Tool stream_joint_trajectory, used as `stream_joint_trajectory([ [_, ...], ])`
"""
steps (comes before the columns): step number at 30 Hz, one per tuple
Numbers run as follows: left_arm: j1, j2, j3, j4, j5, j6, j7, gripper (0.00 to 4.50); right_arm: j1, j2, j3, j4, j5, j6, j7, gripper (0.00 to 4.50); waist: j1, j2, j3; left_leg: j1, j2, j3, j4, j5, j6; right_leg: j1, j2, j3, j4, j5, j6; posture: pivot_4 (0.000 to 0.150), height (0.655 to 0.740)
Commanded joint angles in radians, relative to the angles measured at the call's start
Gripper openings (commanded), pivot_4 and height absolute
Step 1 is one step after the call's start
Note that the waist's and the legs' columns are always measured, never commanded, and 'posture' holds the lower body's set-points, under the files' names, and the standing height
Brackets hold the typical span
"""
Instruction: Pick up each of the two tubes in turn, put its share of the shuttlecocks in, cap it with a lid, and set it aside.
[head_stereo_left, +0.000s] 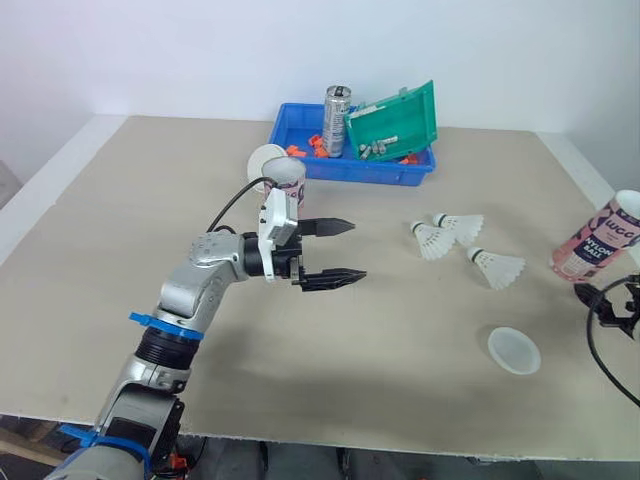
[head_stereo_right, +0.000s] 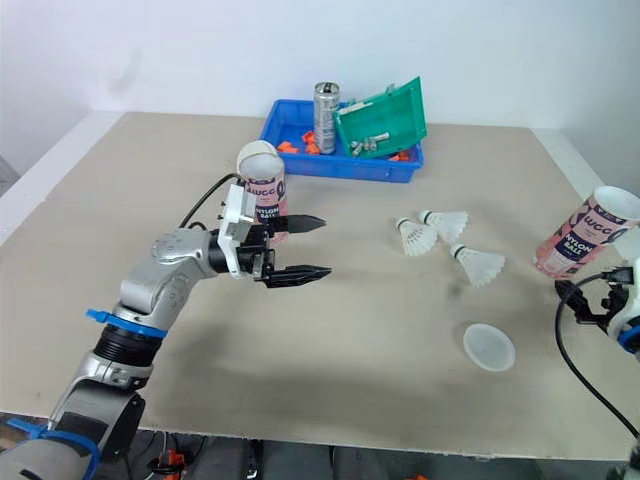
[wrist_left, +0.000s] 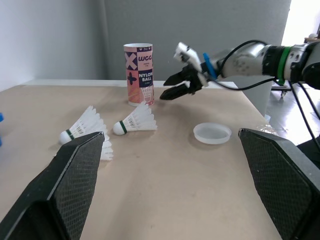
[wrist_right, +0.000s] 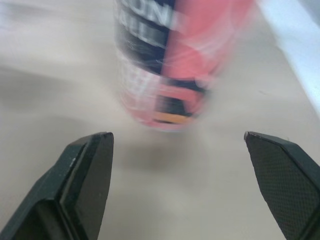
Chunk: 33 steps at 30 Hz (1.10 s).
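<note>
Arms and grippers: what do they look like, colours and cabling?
The left arm is silver-grey with black joints, blue bands, a white wrist bracket and a black cable. The left gripper has two black fingers with mesh-textured pads. The right arm is silver with a green ring, a blue clip and black cables; the right gripper is black and white.

You saw right tube (wrist_right: 170, 65) blurred, its top cut off by the frame edge | left tube (head_stereo_right: 265, 190) sat partly hidden behind left gripper (head_stereo_right: 326, 246) | small parts (head_stereo_right: 368, 145) in far blue bin (head_stereo_right: 330, 172) too small to name
</note>
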Motion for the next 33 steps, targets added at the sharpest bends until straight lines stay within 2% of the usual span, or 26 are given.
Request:
stream_joint_trajectory([
  [1, 0.056, 0.044, 0.071, -0.082, -0.033, 0.053, 0.053, 4.5, 0.094, 0.0, -0.089, -0.384, 0.182, 0.082, 0.128, 4.47, -0.004, 0.001, 0.0, 0.001, 0.0, 0.0, -0.001, 0.0, 0.0, 0.0, 0.0, 0.0, 0.0, 0.0, 0.0, 0.15, 0.7061],
  [3, 0.116, 0.08, 0.105, -0.101, -0.029, 0.082, 0.097, 4.5, 0.138, 0.017, -0.076, -0.583, 0.267, 0.127, 0.146, 4.47, -0.005, 0.0, 0.0, 0.003, 0.001, -0.001, -0.002, 0.0, 0.0, 0.001, 0.002, 0.0, 0.0, 0.0, -0.001, 0.15, 0.7061],
  [6, 0.186, 0.106, 0.16, -0.123, -0.019, 0.101, 0.184, 4.5, 0.102, 0.035, 0.019, -0.728, 0.283, 0.149, 0.103, 4.47, -0.002, -0.002, 0.001, 0.005, 0.004, -0.003, -0.001, 0.0, -0.001, 0.002, 0.005, -0.001, 0.0, 0.0, -0.008, 0.15, 0.7061],
  [11, 0.251, 0.083, 0.239, -0.114, -0.003, 0.127, 0.367, 4.5, -0.041, 0.108, 0.228, -0.798, 0.261, 0.164, 0.036, 4.47, 0.005, -0.01, 0.004, 0.003, 0.003, -0.002, 0.003, 0.003, -0.002, 0.002, 0.004, 0.0, -0.001, 0.004, -0.01, 0.15, 0.7061],
  [14, 0.27, 0.069, 0.243, -0.086, 0.025, 0.102, 0.421, 4.5, -0.09, 0.155, 0.338, -0.782, 0.195, 0.133, 0.016, 4.47, 0.01, -0.013, 0.004, 0.003, 0.002, -0.001, 0.003, 0.004, -0.002, 0.001, 0.002, 0.0, -0.002, 0.005, -0.01, 0.15, 0.7061],
  [19, 0.261, 0.059, 0.205, -0.033, 0.08, 0.059, 0.432, 4.5, -0.129, 0.229, 0.431, -0.732, 0.11, 0.083, -0.018, 4.47, 0.016, -0.013, 0.004, -0.002, 0.003, -0.001, 0.003, 0.004, -0.002, -0.002, 0.003, 0.0, -0.002, 0.004, -0.01, 0.15, 0.7061],
  [24, 0.188, 0.036, 0.184, 0.102, 0.123, -0.001, 0.421, 4.5, -0.114, 0.277, 0.485, -0.785, 0.086, 0.072, -0.033, 4.47, 0.025, -0.013, 0.004, -0.003, 0.003, -0.003, 0.0, 0.003, -0.003, -0.002, 0.005, 0.0, -0.002, 0.002, -0.009, 0.15, 0.7061],
  [33, 0.02, -0.013, 0.165, 0.414, 0.211, -0.175, 0.416, 4.5, -0.055, 0.286, 0.466, -0.885, 0.091, 0.097, -0.078, 4.47, 0.026, -0.013, 0.004, -0.003, 0.003, -0.004, 0.0, 0.003, -0.003, -0.002, 0.006, -0.001, -0.002, 0.002, -0.009, 0.15, 0.7061],
])
